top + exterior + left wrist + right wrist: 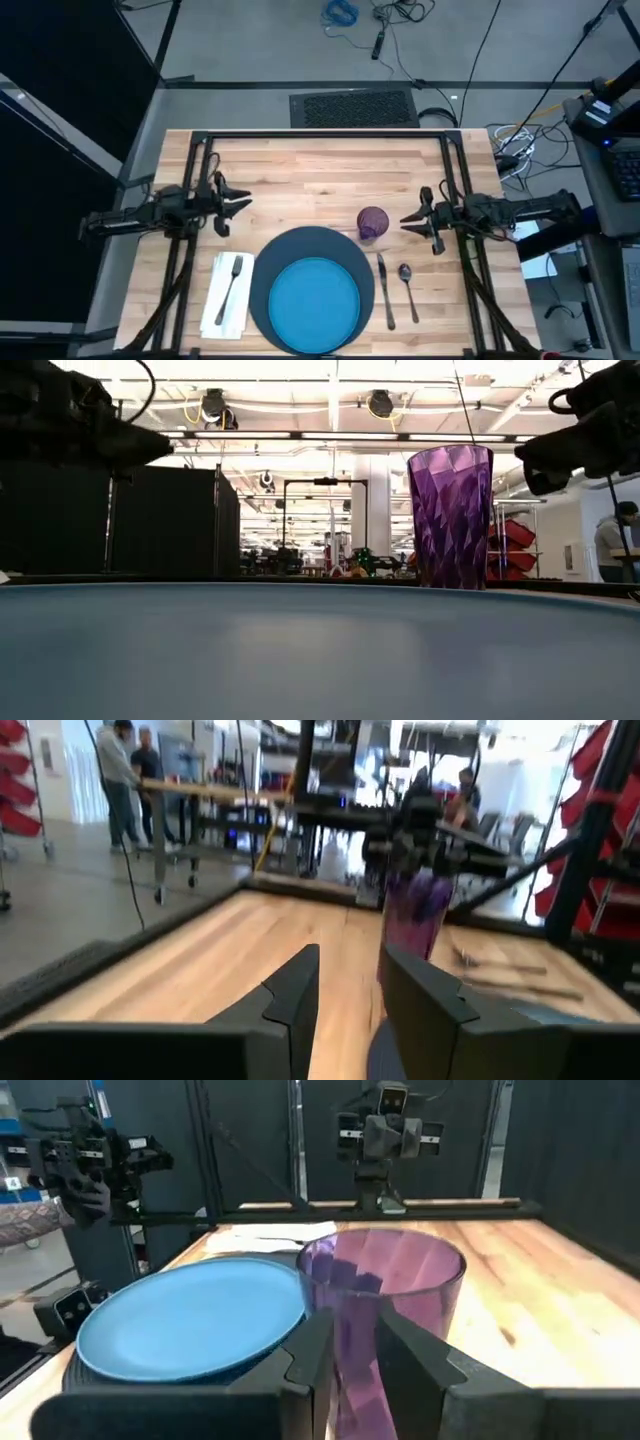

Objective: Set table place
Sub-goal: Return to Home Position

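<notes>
A bright blue plate point(315, 302) lies on a dark navy round mat point(300, 243) near the table's front edge. Left of it a white napkin point(222, 300) carries a fork point(233, 283). A knife point(385, 290) and a spoon point(407, 283) lie to the right of the mat. The purple cup point(372, 222) stands upright on the table point(320, 170) just beyond the mat's right side. My right gripper point(406, 221) points at the cup from the right, a little apart from it, fingers slightly open point(352, 1335). My left gripper point(243, 205) hovers open over the table's left side point(348, 970).
A black metal frame point(320, 135) runs around the tabletop. Bare wood lies across the far half of the table between the two arms. Beyond the table are shelves, benches and people point(120, 770) in the room.
</notes>
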{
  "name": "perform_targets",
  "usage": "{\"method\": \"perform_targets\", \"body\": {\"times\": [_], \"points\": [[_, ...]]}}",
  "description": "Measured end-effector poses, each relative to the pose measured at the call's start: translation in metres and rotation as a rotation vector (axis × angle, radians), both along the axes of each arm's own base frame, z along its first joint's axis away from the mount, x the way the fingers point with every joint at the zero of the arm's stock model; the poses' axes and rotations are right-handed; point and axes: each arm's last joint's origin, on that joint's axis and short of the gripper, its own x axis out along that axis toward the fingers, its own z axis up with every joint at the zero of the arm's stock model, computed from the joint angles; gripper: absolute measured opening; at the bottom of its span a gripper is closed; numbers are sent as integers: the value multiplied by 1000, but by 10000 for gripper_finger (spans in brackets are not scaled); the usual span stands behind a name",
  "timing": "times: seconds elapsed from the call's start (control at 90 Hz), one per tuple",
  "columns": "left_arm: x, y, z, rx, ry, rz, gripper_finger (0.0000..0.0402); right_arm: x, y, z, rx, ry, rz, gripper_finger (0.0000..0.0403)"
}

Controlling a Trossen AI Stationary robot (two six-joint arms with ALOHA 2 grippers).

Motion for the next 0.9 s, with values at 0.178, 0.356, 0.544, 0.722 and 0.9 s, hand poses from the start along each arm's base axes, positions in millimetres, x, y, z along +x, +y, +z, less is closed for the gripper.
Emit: {"method": "perform_targets", "body": {"times": [0.178, 0.356, 0.544, 0.722, 0.9], "points": [[0, 0, -1, -1, 12, -4, 93, 1, 0, -1, -2, 16, 0, 61], [0, 0, -1, -1, 12, -3, 93, 1, 0, -1, -2, 15, -1, 61], [0, 0, -1, 0, 11, -4, 93, 1, 0, -1, -2, 15, -1, 61], [0, 0, -1, 0, 11, -4, 93, 1, 0, -1, -2, 15, -1, 61], [0, 0, -1, 0, 11, -4, 93, 1, 0, -1, -2, 15, -1, 61]]}}
